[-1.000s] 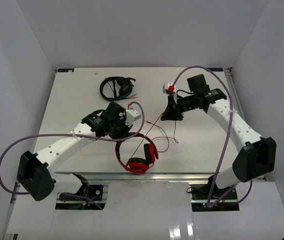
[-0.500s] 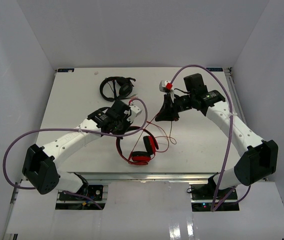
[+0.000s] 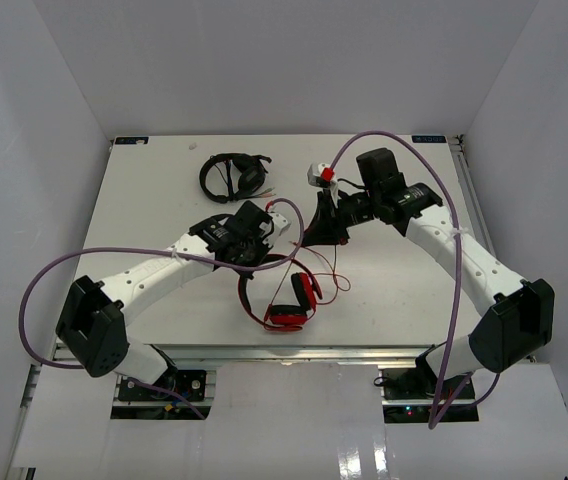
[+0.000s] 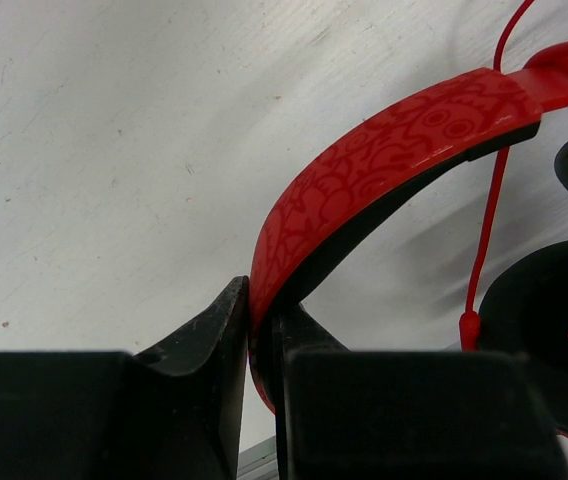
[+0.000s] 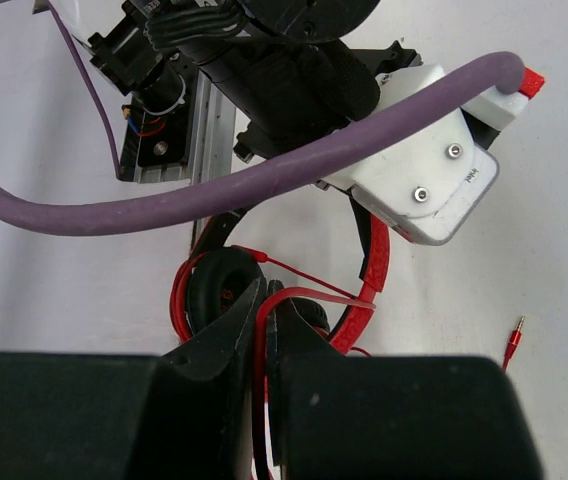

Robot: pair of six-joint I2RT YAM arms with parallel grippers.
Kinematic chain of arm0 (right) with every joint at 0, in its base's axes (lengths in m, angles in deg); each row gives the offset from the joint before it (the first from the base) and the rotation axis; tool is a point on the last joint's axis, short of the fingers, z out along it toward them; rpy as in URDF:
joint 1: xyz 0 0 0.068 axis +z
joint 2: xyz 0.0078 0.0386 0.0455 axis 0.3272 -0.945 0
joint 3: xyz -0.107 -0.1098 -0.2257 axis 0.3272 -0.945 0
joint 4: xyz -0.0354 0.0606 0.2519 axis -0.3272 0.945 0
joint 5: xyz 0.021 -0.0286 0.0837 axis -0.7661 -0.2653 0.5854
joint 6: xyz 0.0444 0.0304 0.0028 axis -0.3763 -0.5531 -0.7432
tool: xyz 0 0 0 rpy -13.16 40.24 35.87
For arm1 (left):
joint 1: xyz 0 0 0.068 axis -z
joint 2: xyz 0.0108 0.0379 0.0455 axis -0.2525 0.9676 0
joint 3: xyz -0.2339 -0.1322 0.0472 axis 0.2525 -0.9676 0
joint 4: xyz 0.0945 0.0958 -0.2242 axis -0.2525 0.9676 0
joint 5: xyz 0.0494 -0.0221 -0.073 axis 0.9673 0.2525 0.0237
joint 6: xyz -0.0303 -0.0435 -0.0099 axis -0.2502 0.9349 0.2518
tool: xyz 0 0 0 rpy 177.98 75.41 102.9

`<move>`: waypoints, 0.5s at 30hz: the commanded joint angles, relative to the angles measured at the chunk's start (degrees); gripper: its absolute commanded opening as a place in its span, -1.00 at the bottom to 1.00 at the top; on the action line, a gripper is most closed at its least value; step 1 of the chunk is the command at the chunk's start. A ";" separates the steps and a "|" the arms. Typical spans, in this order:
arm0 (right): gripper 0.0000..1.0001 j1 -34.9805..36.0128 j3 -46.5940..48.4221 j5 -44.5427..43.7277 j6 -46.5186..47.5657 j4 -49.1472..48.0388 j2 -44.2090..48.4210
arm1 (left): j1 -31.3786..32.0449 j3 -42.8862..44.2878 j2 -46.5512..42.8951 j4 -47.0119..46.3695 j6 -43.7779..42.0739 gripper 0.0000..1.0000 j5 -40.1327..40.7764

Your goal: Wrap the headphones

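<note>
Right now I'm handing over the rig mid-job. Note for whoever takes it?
Left gripper: jaws shut on the headband of the red headphones, mid-table.
Right gripper: jaws shut on the red cable, raised over the headphones.
Done: a strand of cable crosses the headband; I cannot tell whether it is a full turn.
Left: most of the cable hangs loose and the plug lies free on the table. Wind the rest.

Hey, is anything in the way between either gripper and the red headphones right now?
Nothing visible. The left gripper is clamped on the headband of the headphones, and the right gripper is shut on their cable. The black headphones lie apart, toward the table's far edge.
</note>
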 commanded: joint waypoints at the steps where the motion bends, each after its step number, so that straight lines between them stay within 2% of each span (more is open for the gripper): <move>1: -0.85 0.96 1.61 2.27 -1.59 -4.11 1.29 | 0.35 2.75 0.34 0.68 2.38 -1.00 0.08; 9: -0.85 1.36 0.48 -0.11 -1.74 -5.17 1.44 | 0.36 3.48 0.31 -0.47 3.47 -1.00 -3.73; 15: -0.84 1.43 0.15 1.63 -2.82 -5.94 1.53 | 0.35 3.61 0.73 -0.62 4.14 -1.00 -3.89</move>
